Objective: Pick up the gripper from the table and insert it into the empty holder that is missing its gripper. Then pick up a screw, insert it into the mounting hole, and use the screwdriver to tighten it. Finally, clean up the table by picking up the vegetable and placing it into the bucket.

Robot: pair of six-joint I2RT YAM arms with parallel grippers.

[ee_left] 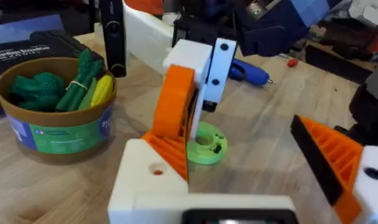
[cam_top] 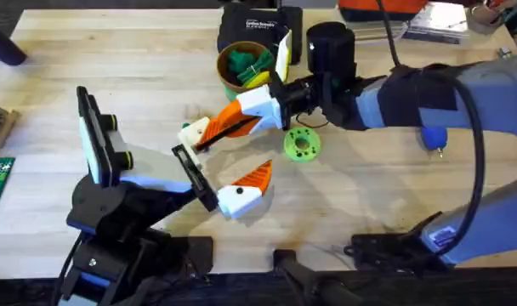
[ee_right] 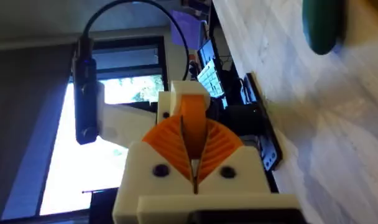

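Looking down: right gripper [cam_top: 209, 132] reaches to mid desk [cam_top: 88, 51], fingers pressed together; bucket [cam_top: 241, 68] sits upper middle.
Left wrist: left gripper [ee_left: 251, 180] has fingers spread wide, holding nothing.
Right wrist: vegetable [ee_right: 322, 25] lies upper right on the desk, untouched.
Handling: looks small, light and smooth; pinch its middle gently.

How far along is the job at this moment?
Looks done: the screwdriver lies unheld on the table, so the screw part seems finished. In hand: the shut right gripper is beside the vegetable. Left: the vegetable is not in the bucket yet.
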